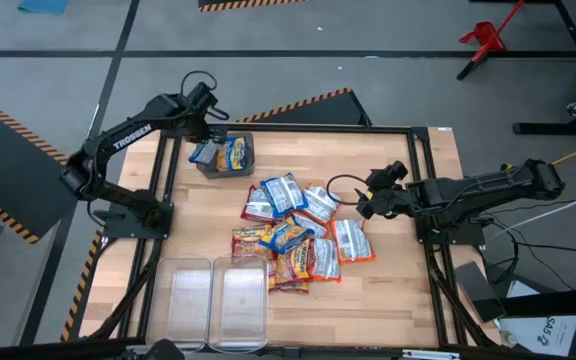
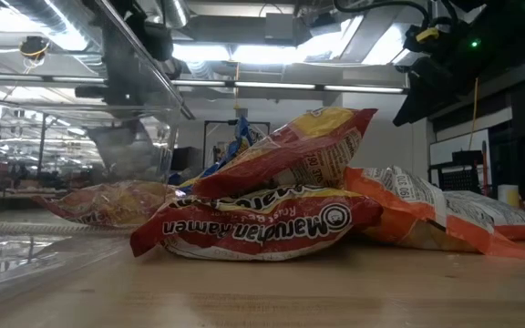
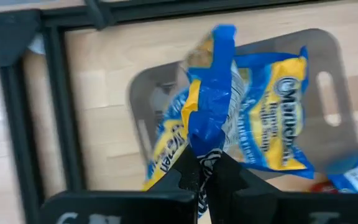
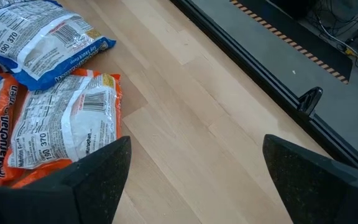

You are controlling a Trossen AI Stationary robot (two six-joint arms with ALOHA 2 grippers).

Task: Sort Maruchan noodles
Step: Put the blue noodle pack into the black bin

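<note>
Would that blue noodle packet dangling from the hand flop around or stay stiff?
Probably floppy at the edges: the left hand pinches the blue packet by one crinkled end and it hangs down. The glossy wrapper looks slippery, and the noodle block inside could likely crack.

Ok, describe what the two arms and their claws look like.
Both arms are dark, nearly black, jointed tubes. The left arm carries white TROSSEN lettering along its link, with a thin black cable looped above its claw. The right arm shows no readable marking; a black cable curls by its claw, whose fingers are flat, matte wedges.
</note>
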